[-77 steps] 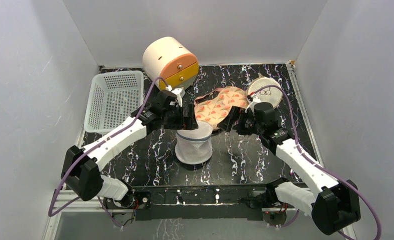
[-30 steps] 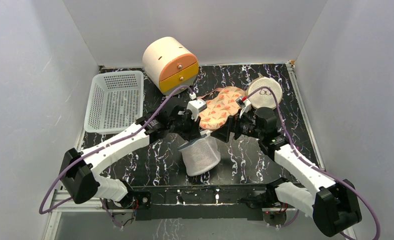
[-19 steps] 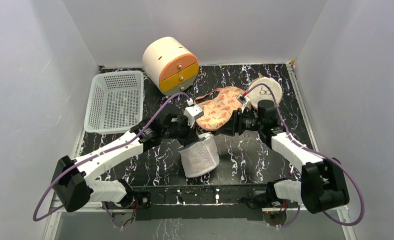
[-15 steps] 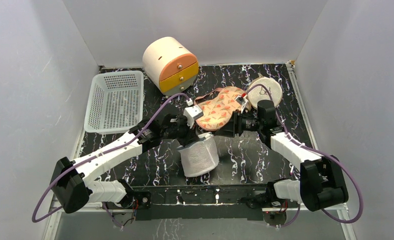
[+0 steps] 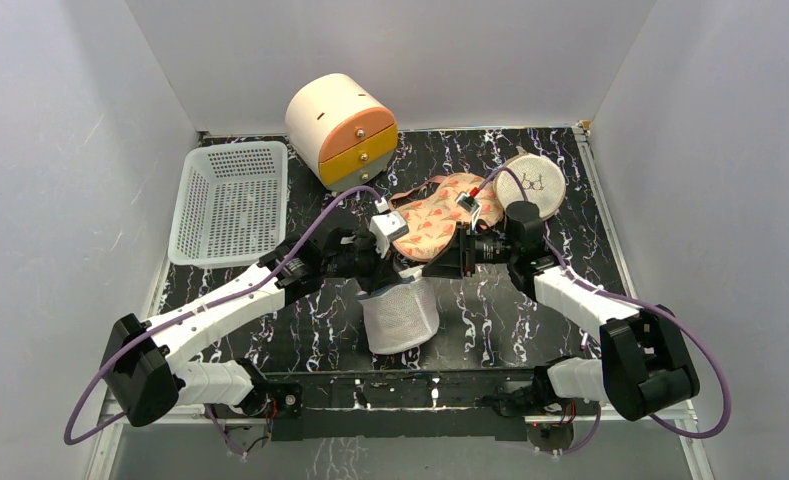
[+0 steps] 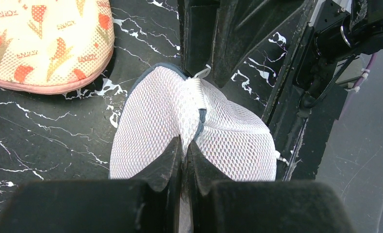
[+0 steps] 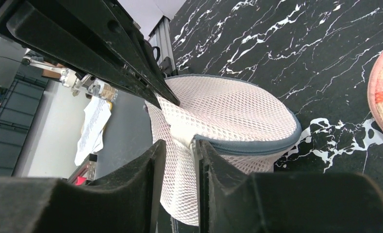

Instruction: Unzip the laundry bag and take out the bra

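The laundry bag [image 5: 400,318] is a white mesh cylinder with a blue-grey zipper band [image 7: 257,145] round its rim, and it leans on the black marbled table. My left gripper [image 5: 395,272] is at the rim's left side, shut on a pinch of the bag's mesh [image 6: 184,145]. My right gripper [image 5: 428,270] comes in from the right. Its jaws stand a narrow gap apart around the white tab [image 7: 182,132] at the zipper's end, and the right finger [image 7: 213,170] lies against the zipper. The bra is hidden.
An orange-and-cream patterned padded mesh piece [image 5: 435,215] lies just behind the bag. A round beige mesh pouch [image 5: 532,182] sits at the back right. A white perforated basket [image 5: 228,200] stands at the left, and a cream-and-orange drawer unit [image 5: 342,128] at the back. Grey walls enclose the table.
The left gripper has tipped the bag from upright to leaning. The right gripper has moved left onto the bag's rim and its jaws have narrowed a lot.
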Robot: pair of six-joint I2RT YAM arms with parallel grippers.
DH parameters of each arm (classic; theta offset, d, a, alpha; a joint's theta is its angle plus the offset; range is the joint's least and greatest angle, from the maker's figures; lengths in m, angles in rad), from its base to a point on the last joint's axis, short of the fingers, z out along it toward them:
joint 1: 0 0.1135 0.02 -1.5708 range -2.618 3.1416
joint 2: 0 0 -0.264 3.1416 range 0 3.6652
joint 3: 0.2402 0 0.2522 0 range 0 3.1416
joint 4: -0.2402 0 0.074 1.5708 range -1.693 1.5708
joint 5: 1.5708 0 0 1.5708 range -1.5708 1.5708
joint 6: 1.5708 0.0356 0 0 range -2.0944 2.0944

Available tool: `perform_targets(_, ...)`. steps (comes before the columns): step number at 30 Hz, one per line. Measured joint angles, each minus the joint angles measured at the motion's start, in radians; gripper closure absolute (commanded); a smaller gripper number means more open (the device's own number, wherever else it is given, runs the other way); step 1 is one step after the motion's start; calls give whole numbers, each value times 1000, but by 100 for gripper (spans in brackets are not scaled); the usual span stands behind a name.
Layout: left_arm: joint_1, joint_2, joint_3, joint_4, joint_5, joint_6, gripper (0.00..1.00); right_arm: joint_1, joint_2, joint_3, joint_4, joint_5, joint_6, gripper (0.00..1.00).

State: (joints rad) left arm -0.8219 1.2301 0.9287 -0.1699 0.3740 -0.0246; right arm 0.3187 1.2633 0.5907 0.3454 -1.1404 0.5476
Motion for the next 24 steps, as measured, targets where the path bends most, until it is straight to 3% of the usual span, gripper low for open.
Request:
perform_targets(4, 0, -1, 0, 5, 4, 2, 100, 0, 0, -3, 24, 0, 10, 78)
perform_targets(11, 1, -2, 0, 6, 13, 3, 100, 0, -1, -20, 22, 1, -1, 70)
perform_targets(19, 1, -3, 0, 6, 17, 3, 100, 0, -1, -50, 26, 3, -13, 81)
perform_targets(24, 4, -3, 0, 9, 21, 2, 100, 0, -1, -51, 35, 12, -14, 81)
